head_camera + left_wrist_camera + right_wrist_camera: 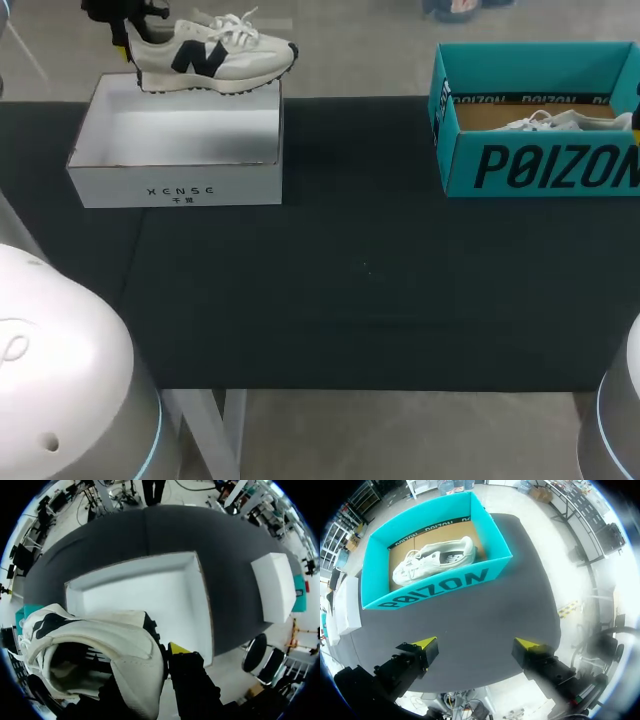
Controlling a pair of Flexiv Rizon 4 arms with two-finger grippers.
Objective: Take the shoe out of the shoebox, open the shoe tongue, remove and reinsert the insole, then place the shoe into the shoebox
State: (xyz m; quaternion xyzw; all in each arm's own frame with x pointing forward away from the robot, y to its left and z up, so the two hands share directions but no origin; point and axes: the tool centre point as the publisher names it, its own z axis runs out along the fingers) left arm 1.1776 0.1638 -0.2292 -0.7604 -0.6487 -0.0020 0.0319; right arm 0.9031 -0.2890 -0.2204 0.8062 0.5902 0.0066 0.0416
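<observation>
While left gripper clamps the shoe, right gripper hangs wide open

Where the heel collar sits, the left gripper pinches it: one yellow fingertip presses the outside of the heel, the other finger is hidden by the shoe. Shoe is white with a dark side logo and white laces, sole down, heel at the gripper, toe toward the tabletop's right edge. It sits level with the far rim of the white shoebox; cannot tell if the sole touches that rim. White shoebox is open, white floor showing, at the far left corner of the dark tabletop, front wall facing the near edge. Right gripper has its fingers spread far apart with nothing between them, over bare tabletop just in front of the teal shoebox. Teal shoebox is open at the far right corner, well apart from the white one, with a second white shoe lying on its brown floor
</observation>
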